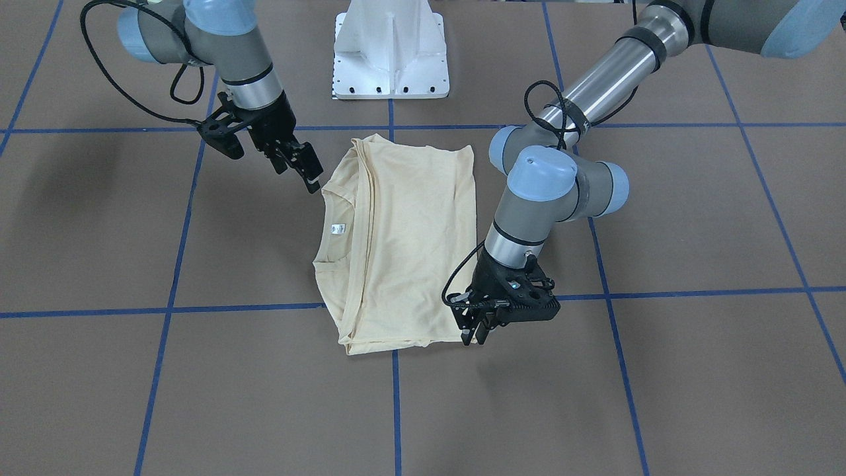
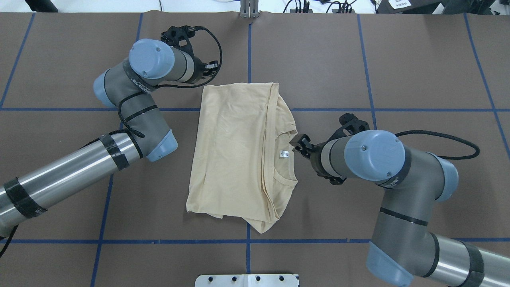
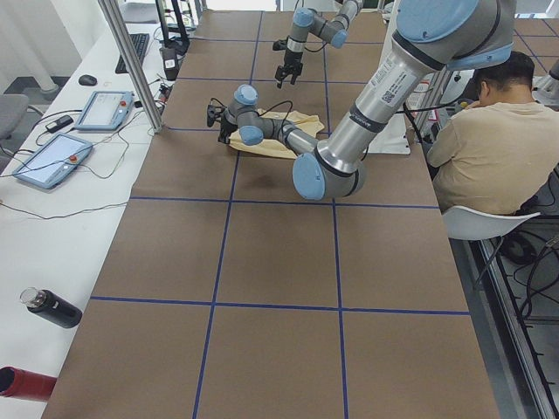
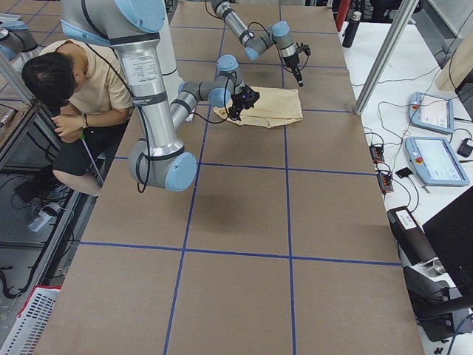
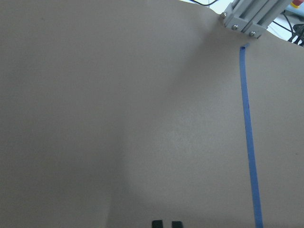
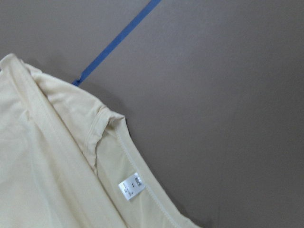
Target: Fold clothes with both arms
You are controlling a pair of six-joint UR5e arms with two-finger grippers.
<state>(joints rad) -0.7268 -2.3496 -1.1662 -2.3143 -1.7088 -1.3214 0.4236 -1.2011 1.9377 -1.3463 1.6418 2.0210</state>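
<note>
Pedestal base (image 2: pixel 247 280): nearest you in the overhead view, at the counter's robot-side edge.
Shirt (image 2: pixel 239 151): you have it flat on the brown counter (image 2: pixel 358 59) between the arms, already doubled into a rough rectangle, neck label (image 2: pixel 283 154) up and collar toward the right arm — judged, a further fold remains.
Right pincer (image 2: pixel 299 144): it hovers just beside the collar, empty, fingers wide open; probably placed there to take the neckline edge.
Left pincer (image 1: pixel 474 330): off the cloth at the far corner of the hem side, low over the counter, holding nothing; its wrist view shows two fingertips (image 5: pixel 166 224) nearly together — likely staged for that corner.
Blue tape lines (image 2: pixel 318 109): they grid the counter; the shirt straddles one crossing.
Person (image 3: pixel 489 140): seated beside the counter, behind the robot, well apart from the shirt.
</note>
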